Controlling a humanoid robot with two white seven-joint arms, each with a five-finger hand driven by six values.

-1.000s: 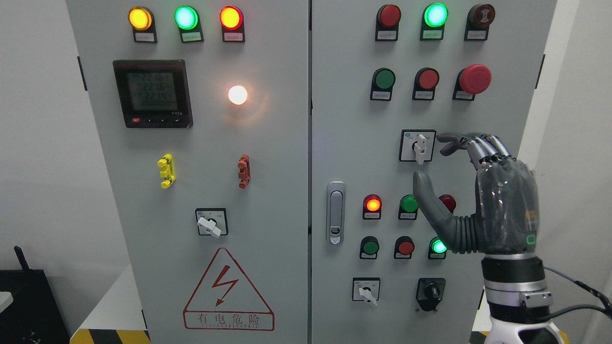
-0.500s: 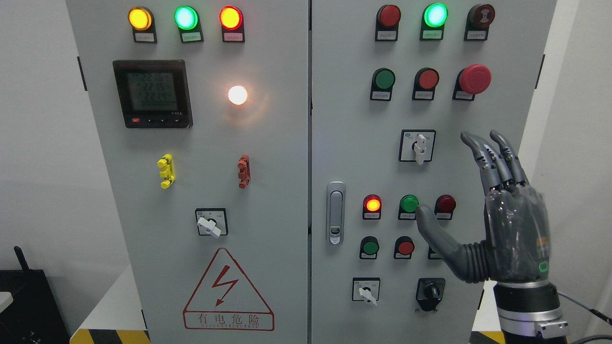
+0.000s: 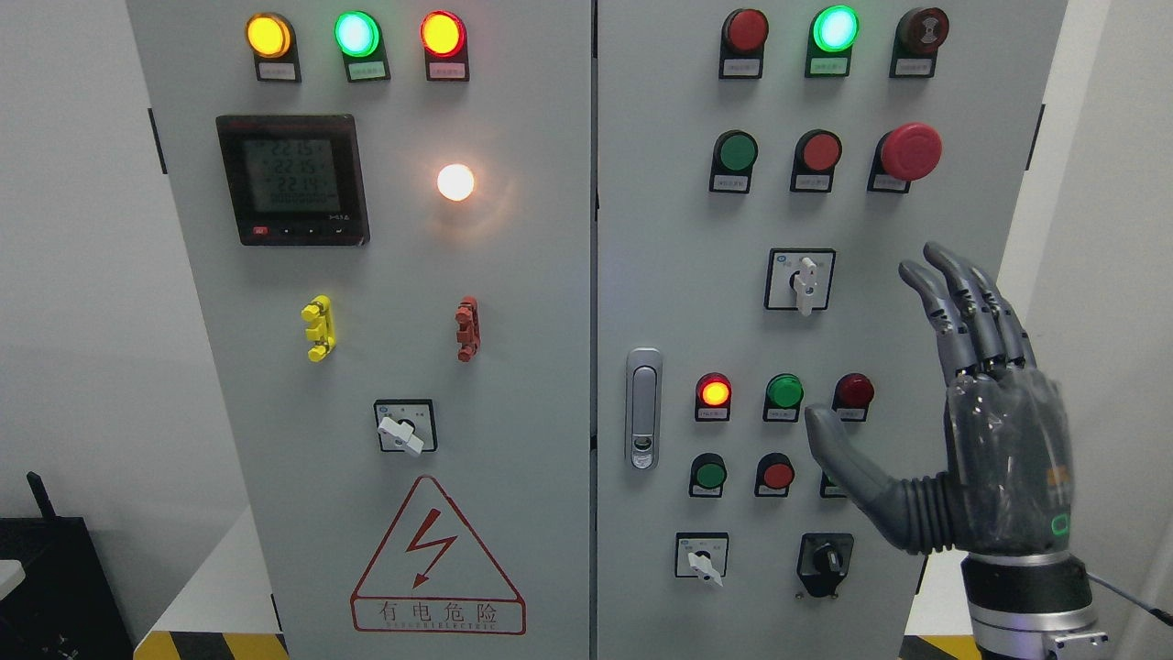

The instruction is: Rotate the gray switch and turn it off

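Note:
The gray rotary switch (image 3: 802, 282) sits in a black-framed square on the right cabinet door, its pale handle pointing straight up and down. My right hand (image 3: 875, 344) hangs to the right of it and lower, clear of the switch. Its fingers (image 3: 962, 302) are straight and point up, the thumb (image 3: 838, 449) is spread to the left over the lower buttons, and it holds nothing. The thumb partly hides a green-lit button in the lower row. My left arm does not show.
Similar rotary switches sit on the left door (image 3: 404, 429) and at the lower right door (image 3: 704, 559), beside a black selector (image 3: 825, 561). A red mushroom button (image 3: 909, 151), indicator lamps, a door latch (image 3: 644, 408) and a meter (image 3: 293, 179) fill the panel.
My right hand has drawn back from the gray switch, down and to the right, and its curled fingers have straightened. The switch handle stands the same in all frames.

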